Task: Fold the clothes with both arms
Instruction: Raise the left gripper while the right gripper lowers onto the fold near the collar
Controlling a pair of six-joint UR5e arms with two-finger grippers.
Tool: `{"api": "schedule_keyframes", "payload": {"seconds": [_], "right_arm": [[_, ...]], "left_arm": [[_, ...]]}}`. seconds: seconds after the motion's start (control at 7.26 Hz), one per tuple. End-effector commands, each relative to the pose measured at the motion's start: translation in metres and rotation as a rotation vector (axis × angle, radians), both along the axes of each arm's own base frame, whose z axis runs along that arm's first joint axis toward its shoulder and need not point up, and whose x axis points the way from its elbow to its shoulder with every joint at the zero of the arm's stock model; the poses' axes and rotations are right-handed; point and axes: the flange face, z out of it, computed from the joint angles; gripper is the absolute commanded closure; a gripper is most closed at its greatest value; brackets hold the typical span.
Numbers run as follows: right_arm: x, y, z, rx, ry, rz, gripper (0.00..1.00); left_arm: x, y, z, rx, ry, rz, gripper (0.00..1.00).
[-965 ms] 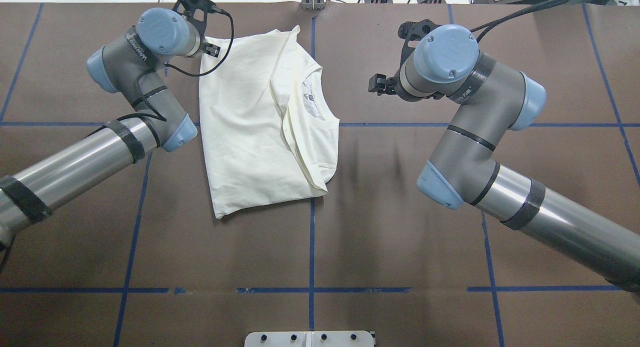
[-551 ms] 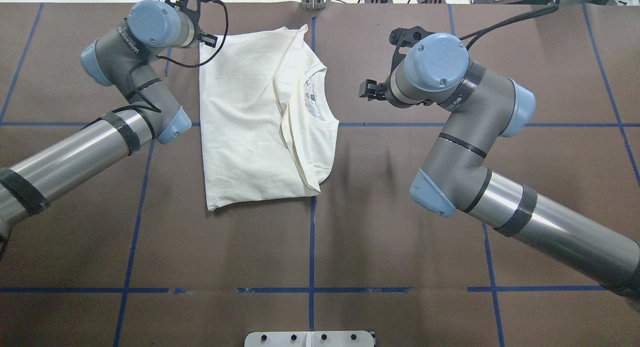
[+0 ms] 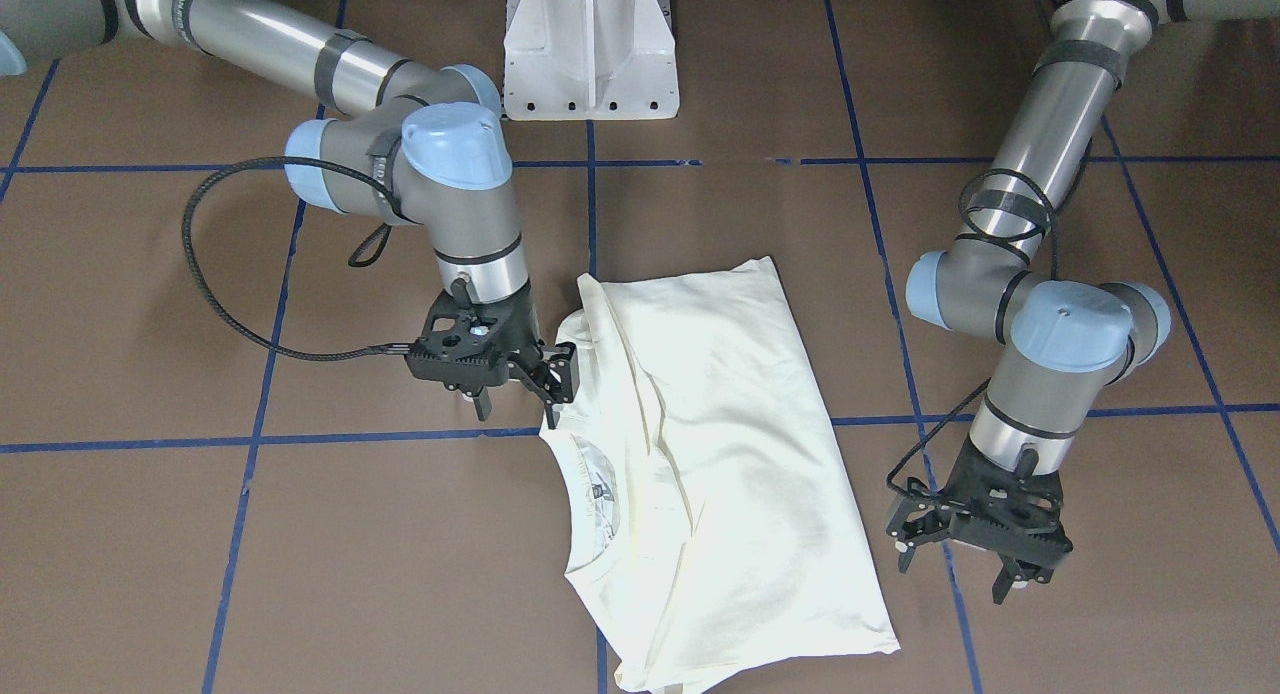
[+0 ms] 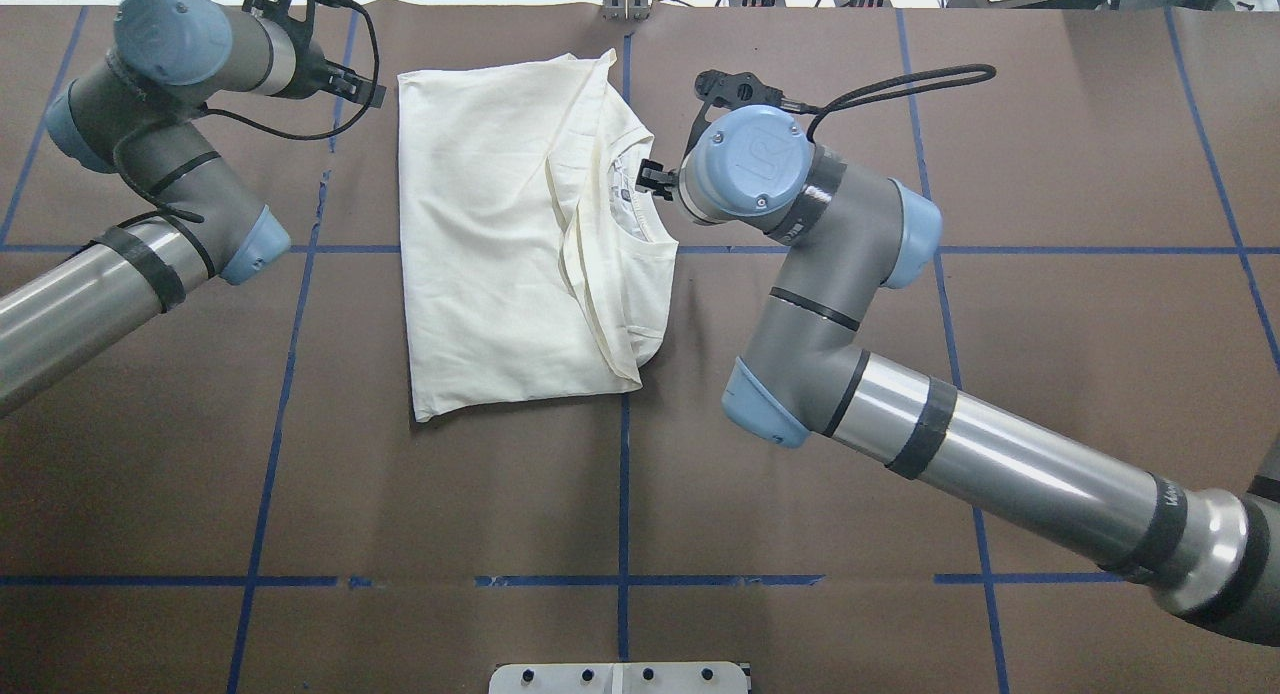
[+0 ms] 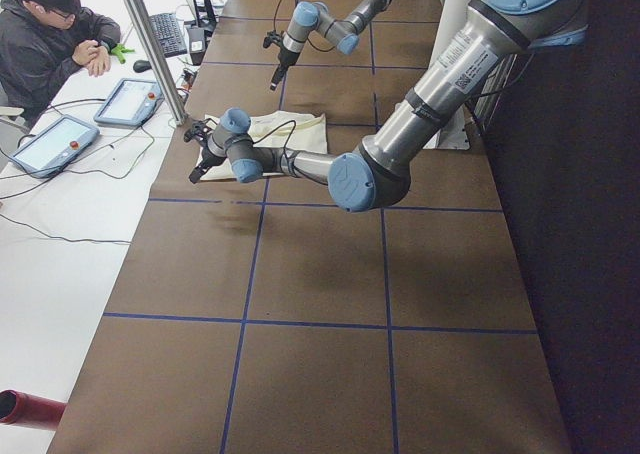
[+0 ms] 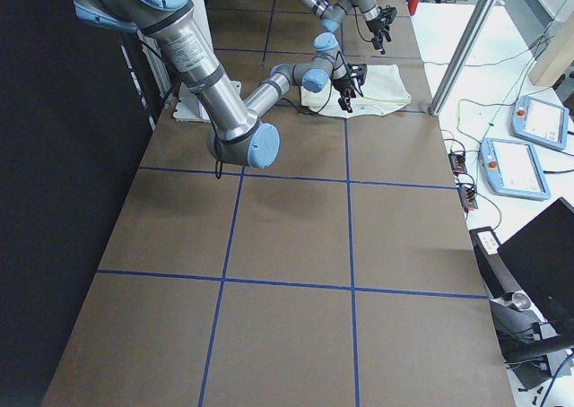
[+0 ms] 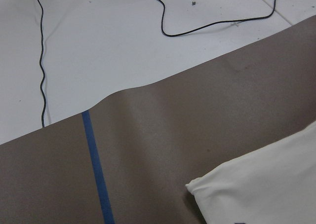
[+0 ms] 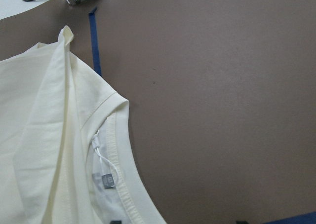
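Note:
The cream-white T-shirt [image 4: 490, 224] lies folded on the brown table, plain side up, with its collar and neck label facing right; the cat print is hidden. It also shows in the front view [image 3: 730, 454]. My right gripper [image 3: 517, 402] is open and hangs low at the collar edge, one finger just over the cloth. From overhead, the right gripper [image 4: 650, 179] is mostly hidden under its wrist. The right wrist view shows the collar [image 8: 116, 150]. My left gripper [image 3: 955, 574] is open and empty, just left of the shirt's far corner [image 7: 207, 187]; it also shows overhead [image 4: 362, 86].
The white pedestal base [image 3: 590, 44] stands at the robot's side of the table. Blue tape lines [image 4: 622, 474] cross the brown surface. Beyond the far table edge lie cables [image 7: 42, 61] and, in the left side view, a seated operator [image 5: 50, 39] with tablets.
My right arm has swung left, bringing its gripper to the collar. My left gripper has drawn back to the left, off the shirt's far corner. The shirt's near edge shifted slightly.

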Motion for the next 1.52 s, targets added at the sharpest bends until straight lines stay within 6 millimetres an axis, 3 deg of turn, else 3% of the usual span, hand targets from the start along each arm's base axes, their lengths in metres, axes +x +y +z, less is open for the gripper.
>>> {"api": "schedule_keyframes", "payload": {"seconds": [0.0, 1.1, 1.24, 1.38], "right_arm": [[-0.032, 0.001, 0.012, -0.007, 0.03, 0.004, 0.38], [-0.065, 0.021, 0.034, 0.005, 0.079, 0.0, 0.45], [-0.066, 0.022, 0.032, 0.006, 0.078, -0.001, 0.51], [-0.067, 0.023, 0.032, 0.006, 0.078, -0.003, 0.67]], "left_arm": [[-0.004, 0.004, 0.002, 0.008, 0.007, 0.008, 0.0], [-0.005, 0.004, 0.004, 0.005, 0.005, 0.004, 0.0], [-0.005, 0.004, 0.004, 0.005, 0.005, 0.004, 0.0], [-0.005, 0.004, 0.004, 0.005, 0.005, 0.004, 0.0]]}}
